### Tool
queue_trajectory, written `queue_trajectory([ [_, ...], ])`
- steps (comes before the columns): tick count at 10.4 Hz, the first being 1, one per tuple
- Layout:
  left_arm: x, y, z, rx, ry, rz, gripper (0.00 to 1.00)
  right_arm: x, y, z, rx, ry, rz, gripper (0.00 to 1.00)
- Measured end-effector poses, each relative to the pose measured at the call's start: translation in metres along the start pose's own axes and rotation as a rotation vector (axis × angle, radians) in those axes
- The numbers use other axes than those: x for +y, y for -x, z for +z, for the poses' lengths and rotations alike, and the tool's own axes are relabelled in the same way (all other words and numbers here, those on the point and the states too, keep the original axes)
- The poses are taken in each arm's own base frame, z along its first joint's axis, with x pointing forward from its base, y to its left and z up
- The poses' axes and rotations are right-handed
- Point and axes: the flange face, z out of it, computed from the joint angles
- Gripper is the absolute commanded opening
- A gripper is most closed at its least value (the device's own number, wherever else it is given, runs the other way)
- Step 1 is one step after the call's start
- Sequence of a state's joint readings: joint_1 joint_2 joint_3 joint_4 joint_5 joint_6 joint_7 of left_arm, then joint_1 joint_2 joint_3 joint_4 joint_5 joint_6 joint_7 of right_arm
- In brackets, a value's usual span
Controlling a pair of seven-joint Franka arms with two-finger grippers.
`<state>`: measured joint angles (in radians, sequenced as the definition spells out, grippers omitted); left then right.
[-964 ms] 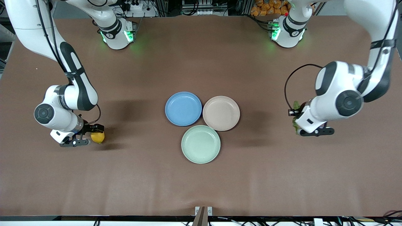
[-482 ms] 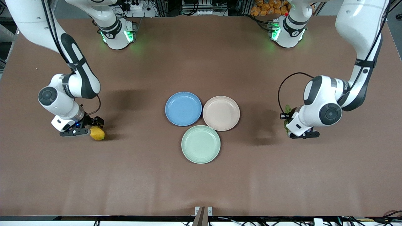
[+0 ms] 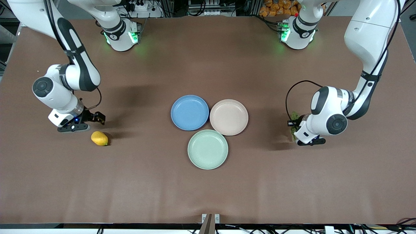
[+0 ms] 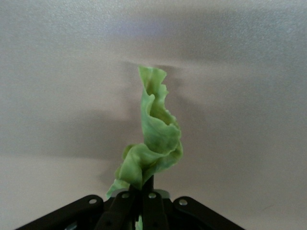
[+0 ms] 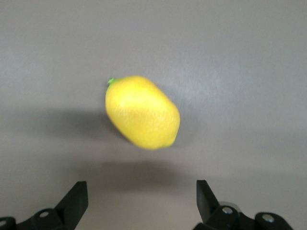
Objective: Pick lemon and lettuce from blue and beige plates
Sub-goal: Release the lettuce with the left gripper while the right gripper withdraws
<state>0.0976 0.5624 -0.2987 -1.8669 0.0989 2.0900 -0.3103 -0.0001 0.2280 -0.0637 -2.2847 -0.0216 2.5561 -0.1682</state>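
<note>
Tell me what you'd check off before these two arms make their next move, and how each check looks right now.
1. Lemon off the blue plate, lying on the table: ok.
2. Right gripper open, clear of the lemon: ok.
3. Lettuce off the beige plate, pinched in the left gripper: ok.
4. Lettuce touching the table: cannot tell.
5. All three plates bare, green plate included: ok.
</note>
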Motion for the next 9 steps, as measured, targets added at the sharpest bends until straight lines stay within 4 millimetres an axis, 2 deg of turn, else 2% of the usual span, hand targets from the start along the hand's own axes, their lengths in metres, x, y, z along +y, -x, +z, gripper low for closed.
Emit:
queue_trajectory([
  [1, -0.002, -0.001, 0.003, -0.004, -0.001, -0.003, 0.08, -0.005, 0.004, -0.020, -0.033, -0.009, 0.002, 1.00],
  [3, -0.017, -0.004, 0.005, -0.004, -0.005, -0.017, 0.26, -0.019, 0.012, -0.064, -0.067, -0.019, 0.017, 1.00],
  [5, -0.023, -0.006, 0.004, -0.001, -0.012, -0.017, 0.53, -0.022, 0.016, -0.100, -0.047, -0.018, 0.030, 1.00],
  [6, -0.022, -0.006, 0.004, 0.004, -0.020, -0.010, 1.00, -0.017, 0.017, -0.112, -0.044, -0.017, 0.040, 1.00],
  [7, -0.022, -0.006, 0.004, 0.007, -0.022, -0.008, 1.00, -0.013, 0.014, -0.127, -0.042, -0.016, 0.047, 1.00],
  [8, -0.022, -0.007, 0.000, 0.013, -0.022, -0.008, 1.00, -0.008, 0.004, -0.153, -0.028, -0.013, 0.055, 1.00],
  [9, -0.022, -0.008, -0.010, 0.029, -0.022, -0.008, 1.00, 0.000, -0.008, -0.187, -0.012, -0.009, 0.064, 1.00],
])
